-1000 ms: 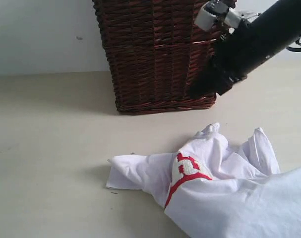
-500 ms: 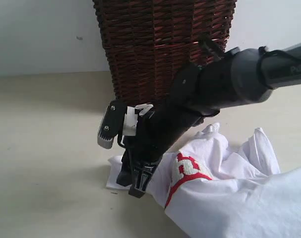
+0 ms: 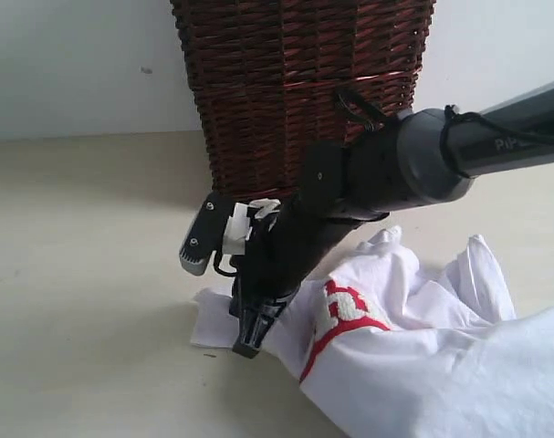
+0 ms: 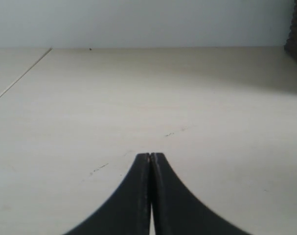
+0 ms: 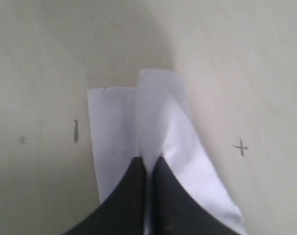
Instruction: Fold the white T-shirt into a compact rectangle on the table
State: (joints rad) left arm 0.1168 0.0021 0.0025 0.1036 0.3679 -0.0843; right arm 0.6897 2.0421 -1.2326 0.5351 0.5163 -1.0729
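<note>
Near the middle of the desk (image 3: pixel 85 301), toward the right in the exterior view: white T-shirt (image 3: pixel 413 338), crumpled in a heap, red-outlined lettering showing on one fold, one flat end stretched out leftward. Right tool (image 3: pixel 247 339) down at that flat end, pressed together on a thin ridge of cloth, seemingly only a narrow bite close to the edge. Left tool (image 4: pixel 150 157) pressed together too, pinching nothing, over bare desk with no shirt in its own view.

Likely trouble from here:
- Slipping off under a hard pull, given so little cloth in the pinch.
- Dragging the whole heap along rather than spreading it, with no hold on the far side.
- Lifting a single layer and leaving the bunched body twisted beneath.
- Scraping along the desk on a low sideways pull, tips possibly touching the surface already.

Around: dark wicker basket (image 3: pixel 286 100) just behind the right arm, at risk of a knock on any backward or upward swing. No other obstacle visible between tool and shirt.
</note>
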